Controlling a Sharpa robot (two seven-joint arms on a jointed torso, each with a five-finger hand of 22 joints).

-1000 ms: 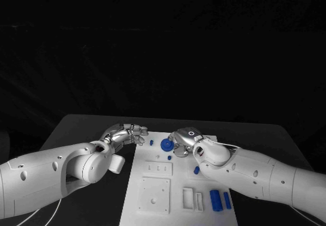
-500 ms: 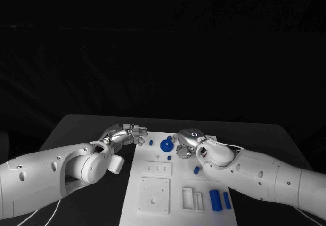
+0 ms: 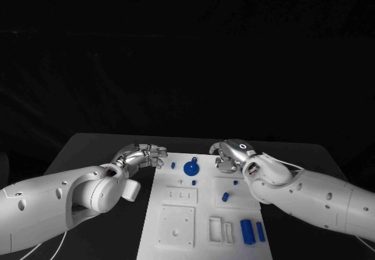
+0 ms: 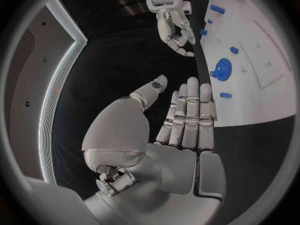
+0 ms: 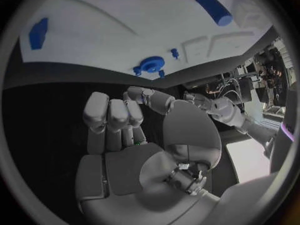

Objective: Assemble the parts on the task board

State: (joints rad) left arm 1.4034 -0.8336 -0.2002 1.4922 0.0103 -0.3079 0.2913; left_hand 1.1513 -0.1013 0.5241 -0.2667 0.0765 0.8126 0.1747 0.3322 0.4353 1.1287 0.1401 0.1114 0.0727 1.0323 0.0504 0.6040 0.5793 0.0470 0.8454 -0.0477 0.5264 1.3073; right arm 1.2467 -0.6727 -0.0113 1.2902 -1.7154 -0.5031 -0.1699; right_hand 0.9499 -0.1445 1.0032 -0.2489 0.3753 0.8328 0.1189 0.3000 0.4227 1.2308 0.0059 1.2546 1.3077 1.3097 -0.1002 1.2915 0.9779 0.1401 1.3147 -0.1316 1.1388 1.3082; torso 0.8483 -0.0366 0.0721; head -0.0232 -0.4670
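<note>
The black table (image 3: 94, 146) is carrying the white task board (image 3: 205, 216), which is lying between the two arms and reaching toward the robot from just below both hands.

The left hand (image 3: 144, 155) is hovering over the table just beside the board's far left corner; in the left wrist view its fingers (image 4: 187, 115) are lying straight and close together with the thumb apart, and it is holding nothing. The right hand (image 3: 228, 156) is sitting at the board's far right corner, its fingers (image 5: 115, 112) curling in toward the palm in the right wrist view, with nothing showing between them.

Between the two hands, slightly nearer the right one, a blue round part (image 3: 191, 168) is resting on the board. Well back from the right hand, beside its forearm, a blue cylinder (image 3: 247, 231) and a slimmer blue bar (image 3: 260, 231) are lying side by side. A small blue piece (image 3: 225, 197) is lying between the round part and the cylinder, and a tiny blue peg (image 3: 173, 165) is standing just beside the left hand's fingertips
</note>
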